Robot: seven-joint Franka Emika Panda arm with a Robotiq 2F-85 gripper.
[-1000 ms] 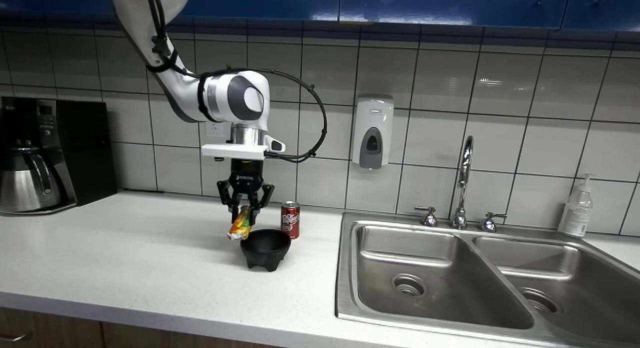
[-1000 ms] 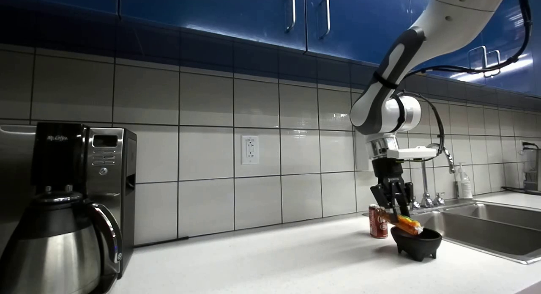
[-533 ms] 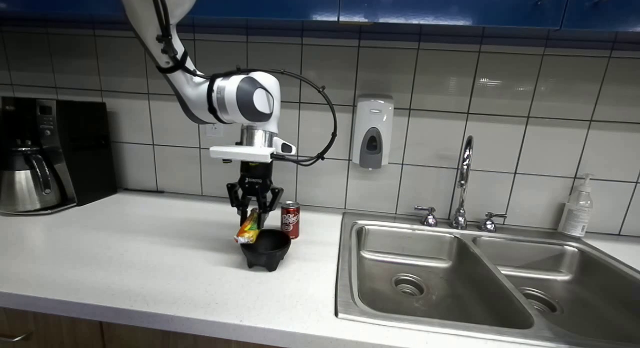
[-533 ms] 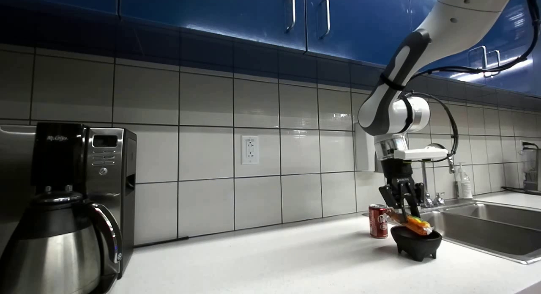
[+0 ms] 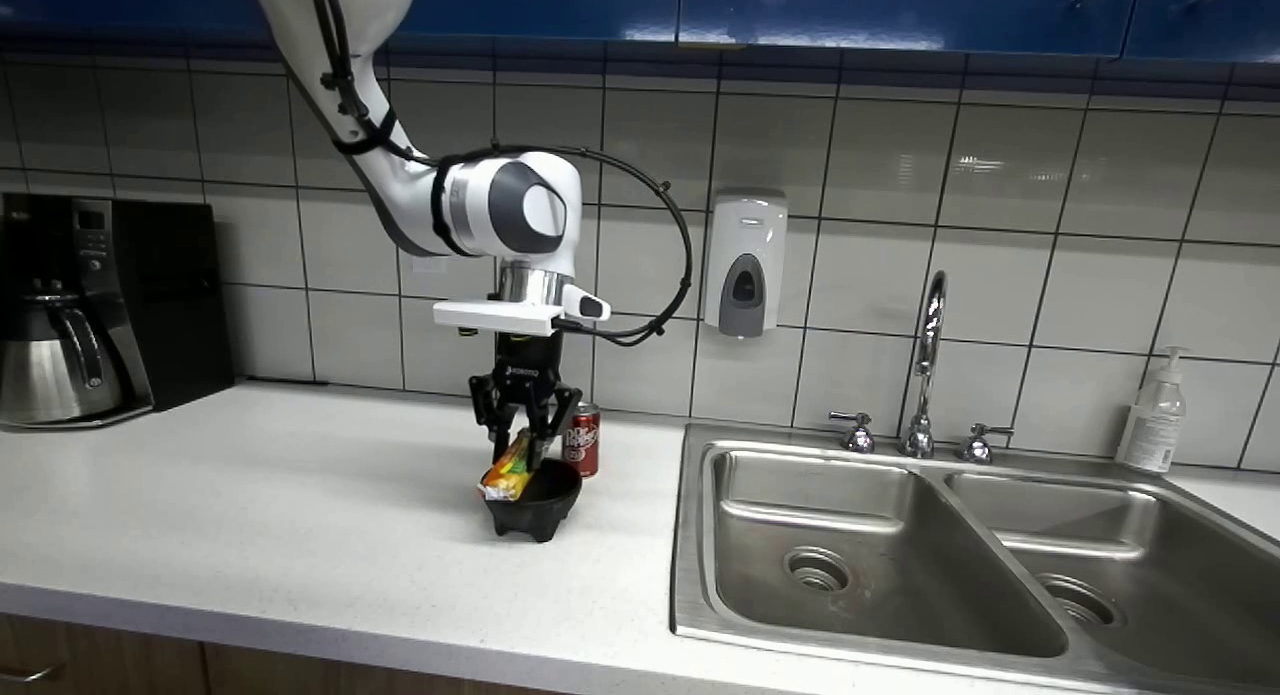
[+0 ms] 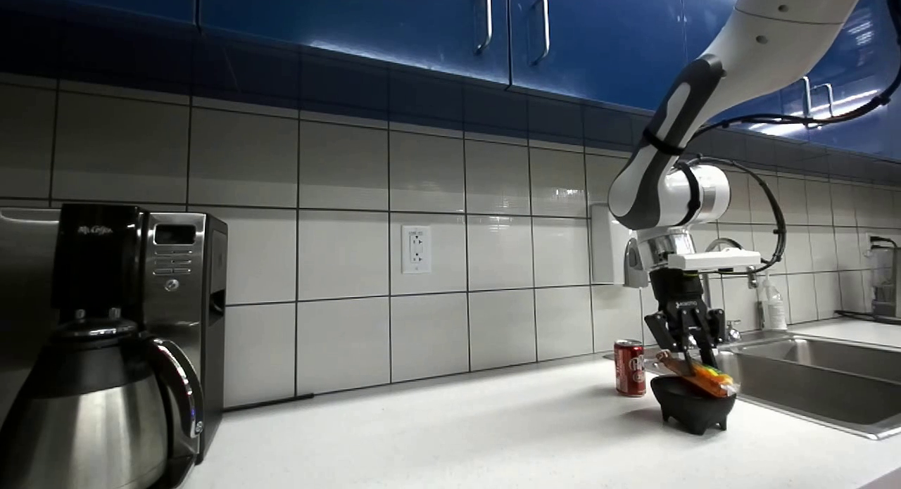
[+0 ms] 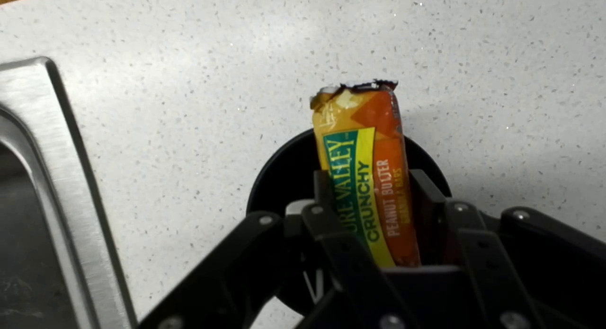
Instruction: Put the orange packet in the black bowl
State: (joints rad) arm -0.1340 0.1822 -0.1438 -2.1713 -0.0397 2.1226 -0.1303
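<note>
The orange packet is a long yellow-orange snack wrapper with green markings, seen in both exterior views (image 5: 506,475) (image 6: 712,380) and in the wrist view (image 7: 360,144). My gripper (image 5: 517,455) (image 6: 699,364) (image 7: 371,182) is shut on it, one finger on each long side. The packet is tilted, its free end lower and reaching past the rim of the black bowl. The bowl (image 5: 535,517) (image 6: 693,409) (image 7: 279,173) stands upright on the counter right below the fingers. I cannot tell whether the packet touches the rim. The packet's gripped end is partly hidden by the gripper.
A red can (image 5: 583,440) (image 6: 630,369) stands close behind the bowl. A steel sink (image 5: 690,535) with a tall faucet (image 5: 930,360) lies beside it. A soap dispenser (image 5: 746,265) hangs on the tiled wall. A coffee maker (image 5: 165,305) (image 6: 186,299) stands at the counter's other end.
My gripper has moved sideways toward the sink and then down, carrying the packet from beside the bowl to over it, at rim height. The bowl and can have not moved.
</note>
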